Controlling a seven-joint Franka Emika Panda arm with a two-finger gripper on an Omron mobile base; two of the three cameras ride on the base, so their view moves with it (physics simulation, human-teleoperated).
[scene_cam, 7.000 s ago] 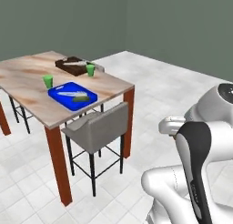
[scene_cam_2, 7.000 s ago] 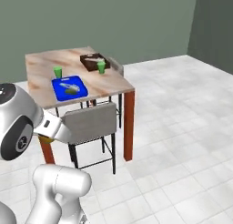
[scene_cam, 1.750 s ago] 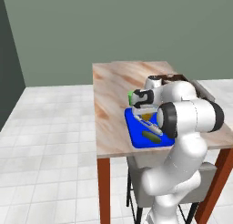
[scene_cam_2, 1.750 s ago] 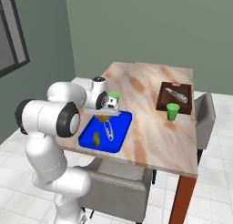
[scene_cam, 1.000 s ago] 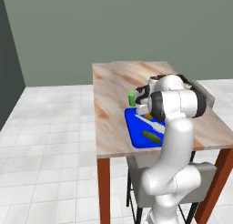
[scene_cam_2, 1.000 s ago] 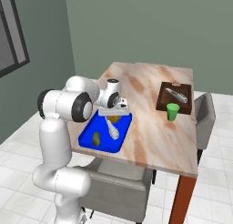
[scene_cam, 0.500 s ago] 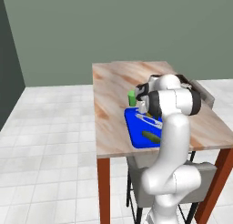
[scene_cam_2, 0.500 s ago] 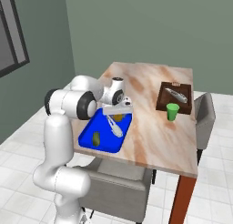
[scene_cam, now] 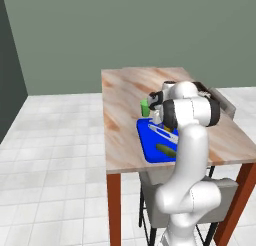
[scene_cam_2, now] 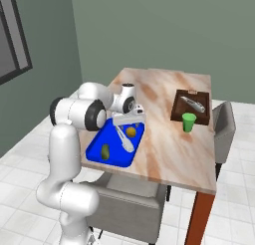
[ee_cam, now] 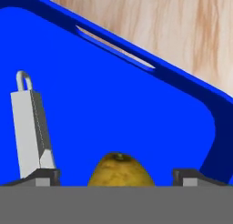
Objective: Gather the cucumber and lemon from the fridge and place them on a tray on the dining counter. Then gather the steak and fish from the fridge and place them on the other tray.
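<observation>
The jaws [ee_cam: 116, 175] stand wide apart with the lemon [ee_cam: 120, 169] lying loose between the tips on the floor of the blue tray [ee_cam: 136, 114]; nothing is gripped, so the lemon looks set down. In the right base view the gripper [scene_cam_2: 130, 119] hangs low over that tray [scene_cam_2: 97, 150], the lemon [scene_cam_2: 131, 131] just under it near the far end, a grey metal utensil [scene_cam_2: 124, 139] lying slantwise beside it, and the cucumber [scene_cam_2: 105, 151] resting near the near end, apart from the lemon. By that reckoning the first half of the task seems done: both greens are on one tray on the bench [scene_cam_2: 164, 134]. Further along the bench sits the brown tray [scene_cam_2: 191, 105] with a pale, long thing on it; I cannot tell whether that is the fish. A green cup [scene_cam_2: 188, 122] stands just before it. Steak and fish likely remain to be fetched from the fridge.
</observation>
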